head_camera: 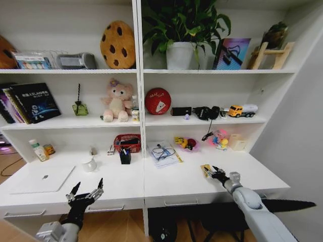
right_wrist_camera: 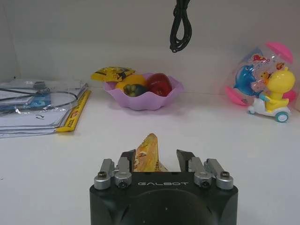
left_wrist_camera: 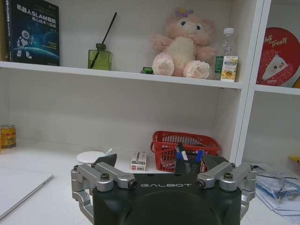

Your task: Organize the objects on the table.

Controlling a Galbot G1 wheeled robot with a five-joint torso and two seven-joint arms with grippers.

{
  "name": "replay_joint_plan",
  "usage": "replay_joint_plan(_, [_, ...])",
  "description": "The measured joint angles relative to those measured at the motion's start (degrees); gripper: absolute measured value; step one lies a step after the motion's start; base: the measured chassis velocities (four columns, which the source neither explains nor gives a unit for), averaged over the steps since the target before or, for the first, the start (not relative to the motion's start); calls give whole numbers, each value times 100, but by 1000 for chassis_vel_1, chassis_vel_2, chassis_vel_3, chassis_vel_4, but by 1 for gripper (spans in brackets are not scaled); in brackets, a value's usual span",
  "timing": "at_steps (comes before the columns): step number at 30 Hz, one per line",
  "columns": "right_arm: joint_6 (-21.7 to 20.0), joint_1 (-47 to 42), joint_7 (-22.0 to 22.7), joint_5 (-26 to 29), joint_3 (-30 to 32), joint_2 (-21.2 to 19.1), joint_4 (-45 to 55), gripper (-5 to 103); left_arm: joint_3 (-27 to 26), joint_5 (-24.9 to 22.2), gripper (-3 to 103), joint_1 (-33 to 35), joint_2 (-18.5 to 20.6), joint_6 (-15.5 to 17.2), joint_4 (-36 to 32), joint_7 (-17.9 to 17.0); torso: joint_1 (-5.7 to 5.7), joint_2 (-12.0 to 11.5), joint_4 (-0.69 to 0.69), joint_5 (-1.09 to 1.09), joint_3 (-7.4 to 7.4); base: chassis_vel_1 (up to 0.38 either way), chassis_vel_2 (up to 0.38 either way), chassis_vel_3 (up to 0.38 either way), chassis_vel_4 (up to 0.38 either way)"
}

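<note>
Two jaws of the right gripper (right_wrist_camera: pixel 157 159) stand narrowly apart around a yellow snack packet (right_wrist_camera: pixel 147 153) on the table (head_camera: pixel 166 189), right near section. Risk: crinkly foil slips free. Left gripper (head_camera: pixel 87 191) hovers wide open near the laptop (head_camera: pixel 43 179).

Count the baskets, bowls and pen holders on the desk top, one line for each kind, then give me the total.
Red basket: 1
Purple bowl: 1
Black pen holder: 1
Total: 3
</note>
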Motion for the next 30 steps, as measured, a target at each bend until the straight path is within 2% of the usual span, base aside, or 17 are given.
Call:
replay_joint_plan(1, [0,0,0,0,0,0,0,54,0,0,100,0,0,0,0,0,0,0,0,0,0,0,0,0,0])
replay_joint_plan(4, [102,66,-157,-252,-28,20,-91,37,0,0,100,0,0,0,0,0,0,-1,1,1,0,0,0,0,0])
replay_joint_plan(5, [102,66,-157,-252,-28,20,-91,37,0,0,100,0,0,0,0,0,0,-1,1,1,0,0,0,0,0])
replay_joint_plan(7, [122,128,-213,-349,-41,22,-140,27,0,0,100,0,0,0,0,1,0,0,1,1,0,0,0,0,0])
replay_joint_plan(12, [112,179,-234,-363,-50,17,-167,16,0,0,100,0,0,0,0,1,0,0,0,2,0,0,0,0,0])
replay_joint_plan(15, [43,217,-236,-356,-60,19,-167,2,0,0,100,0,0,0,0,2,0,0,0,2,0,0,0,0,0])
replay_joint_plan(25, [-16,403,-117,-207,-183,-65,143,0,0,0,100,0,0,0,0,2,0,-1,-1,2,0,0,0,0,0])
replay_joint_plan(29, [-38,871,-45,18,-546,-177,99,0,0,0,100,0,0,0,0,2,0,0,-1,-1,0,0,0,0,0])
replay_joint_plan(30, [75,1364,-68,-22,-844,-163,-299,0,0,0,100,0,0,0,0,2,0,0,-2,3,0,0,0,0,0])
